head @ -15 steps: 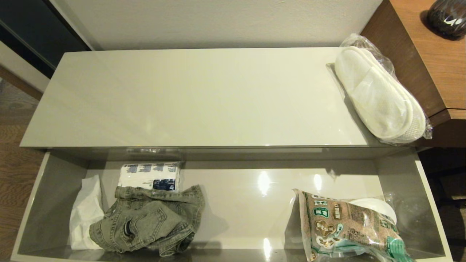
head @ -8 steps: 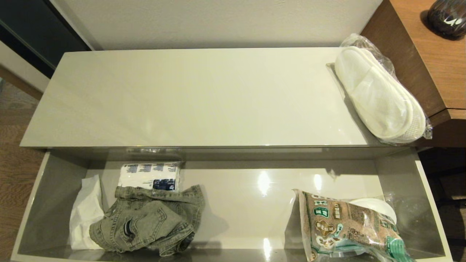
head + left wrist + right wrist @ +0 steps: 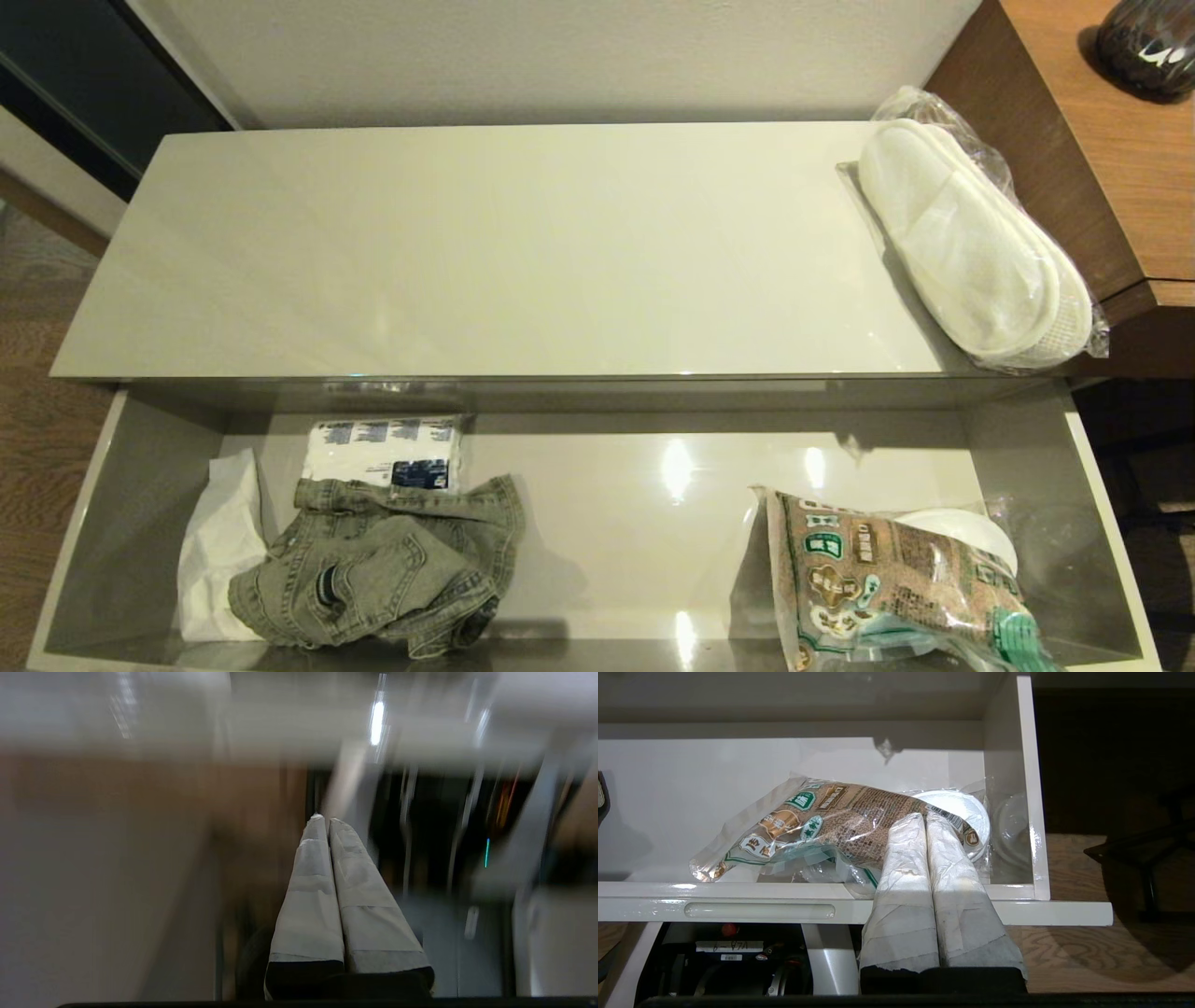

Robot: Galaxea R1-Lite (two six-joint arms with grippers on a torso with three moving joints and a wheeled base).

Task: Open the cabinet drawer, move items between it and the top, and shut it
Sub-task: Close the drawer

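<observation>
Currently the cabinet drawer stands fully open below the top. Denim shorts lie crumpled in the drawer's left part, partly over a tissue pack, beside white paper. Slipper pack rests on the top's right end, against the wood-grain desk. Snack bag and a white lid sit at the drawer's right end. Neither arm shows in the head view. Right gripper hovers outside the drawer front above the snack bag end, fingers pressed together, empty. Left gripper likewise closed on nothing, pointing down toward the drawer front. Shorts likely soft, limp, moderately light: best pinched at a raised fold near the middle. Slipper pack looks light, its film slick and crinkly: grasp across the middle, or the loose plastic end.
</observation>
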